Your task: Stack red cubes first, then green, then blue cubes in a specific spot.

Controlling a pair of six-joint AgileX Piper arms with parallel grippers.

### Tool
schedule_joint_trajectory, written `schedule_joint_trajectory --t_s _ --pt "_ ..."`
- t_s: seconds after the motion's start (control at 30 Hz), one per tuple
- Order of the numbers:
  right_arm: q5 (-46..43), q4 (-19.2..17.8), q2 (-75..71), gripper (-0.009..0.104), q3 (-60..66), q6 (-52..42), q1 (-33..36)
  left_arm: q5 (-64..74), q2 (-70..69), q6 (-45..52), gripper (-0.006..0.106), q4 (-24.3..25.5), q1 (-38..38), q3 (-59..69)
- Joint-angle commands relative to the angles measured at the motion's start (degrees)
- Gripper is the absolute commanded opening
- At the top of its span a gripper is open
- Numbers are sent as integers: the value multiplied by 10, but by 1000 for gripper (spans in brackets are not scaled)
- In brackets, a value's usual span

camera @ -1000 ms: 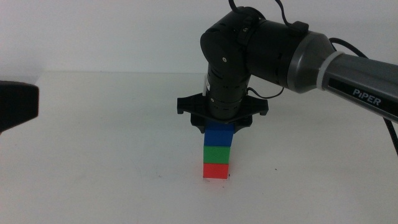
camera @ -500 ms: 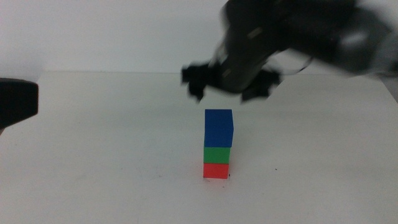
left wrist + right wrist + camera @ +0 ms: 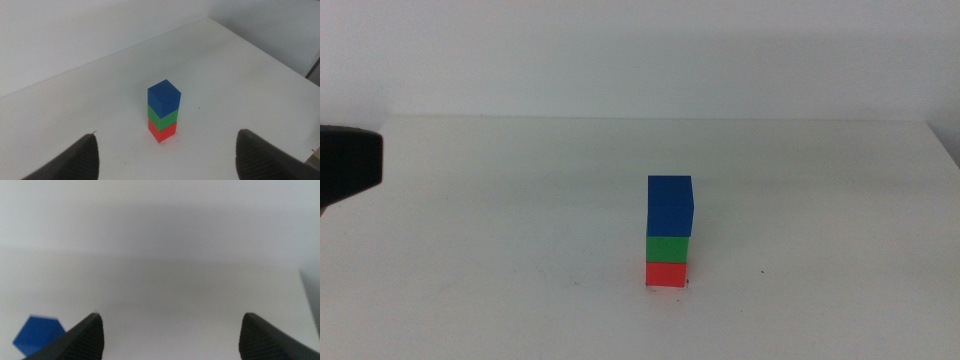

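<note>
No legible writing or labels anywhere. Table (image 3: 500, 220): white, far edge visible. Stack at centre, free-standing: blue cube (image 3: 670, 206) on green cube (image 3: 668, 248) on red cube (image 3: 666, 273), red resting on the table. Left gripper (image 3: 165, 155): jaws wide apart, empty, well short of the stack (tips only in frame). Right gripper (image 3: 170, 337): jaws apart, empty, view blurred, blue cube cut off at the frame edge.

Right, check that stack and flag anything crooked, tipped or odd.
Nothing stands out. The red cube sits on the table, the green cube on it and the blue cube on top, upright and nearly flush. The left gripper and right gripper are both open and clear of the stack.
</note>
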Motion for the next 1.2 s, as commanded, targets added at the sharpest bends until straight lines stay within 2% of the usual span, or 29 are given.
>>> schedule_joint_trajectory --t_s 0.0,0.03,0.7,0.8,0.87,0.9,1.03,1.07,1.17 --pt "-65 67 -38 93 43 -68 -36 -8 -1 -3 94 2 2 2" --pt "-72 97 -47 93 53 -91 -45 -8 -1 -3 94 2 2 2" --pt "-68 115 -51 93 54 -77 -46 -22 -1 -3 94 10 2 14" --pt "-76 128 -51 93 64 -77 -46 -84 -1 -3 94 48 11 73" --pt "-131 129 -59 93 101 -77 -46 -158 -6 -3 94 62 30 124" --pt "-183 127 -65 93 130 -77 -46 -204 -9 -3 94 56 45 156" --pt "-332 127 -102 93 269 -77 -50 -381 -37 -3 94 -23 116 319" --pt "-354 127 -121 93 307 -77 -55 -412 -52 -3 94 -35 138 365" --pt "-349 119 -194 93 389 -77 -80 -426 -119 -3 94 -31 207 476"
